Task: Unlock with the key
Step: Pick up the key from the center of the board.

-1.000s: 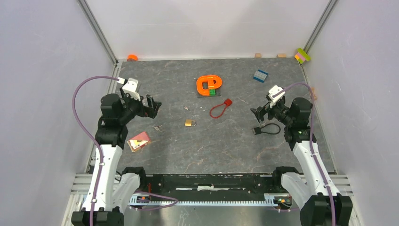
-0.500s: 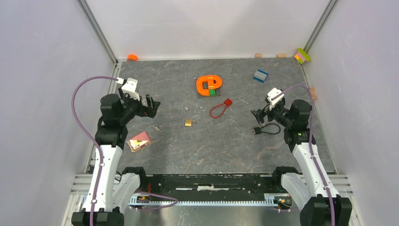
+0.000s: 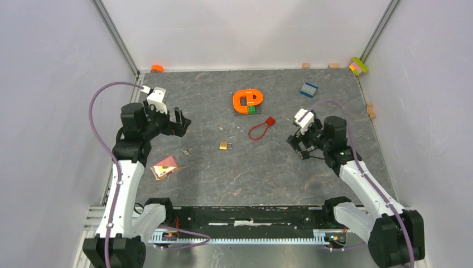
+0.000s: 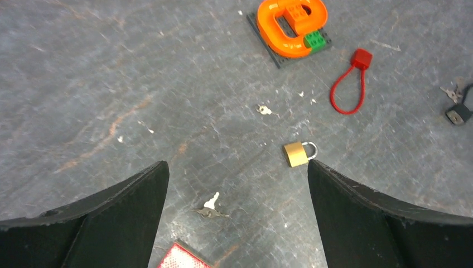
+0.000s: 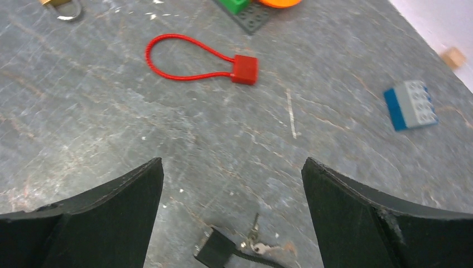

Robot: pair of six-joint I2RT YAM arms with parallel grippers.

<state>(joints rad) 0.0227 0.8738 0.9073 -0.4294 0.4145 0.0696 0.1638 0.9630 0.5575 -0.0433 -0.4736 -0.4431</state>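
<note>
A small brass padlock (image 3: 225,146) lies shut on the grey mat near the middle, also in the left wrist view (image 4: 295,153). A small silver key (image 4: 211,206) lies to its left (image 3: 187,151), below and between my left fingers. My left gripper (image 3: 181,120) (image 4: 237,163) hangs open above the mat, holding nothing. My right gripper (image 3: 297,142) (image 5: 232,161) is open just above a black cable lock (image 5: 215,251) with more keys (image 5: 254,243) beside it. A red cable lock (image 3: 261,129) (image 5: 195,64) lies between the two grippers.
An orange ring piece on a grey plate (image 3: 247,101) sits at the back centre. A blue and grey brick (image 3: 308,89) lies back right. A red card (image 3: 165,167) lies front left. Small blocks line the back wall, with a coloured one (image 3: 358,66) in the corner.
The right arm has swung left and lowered over the black cable lock. The left gripper has shifted slightly toward the back. Both grippers stayed open.
</note>
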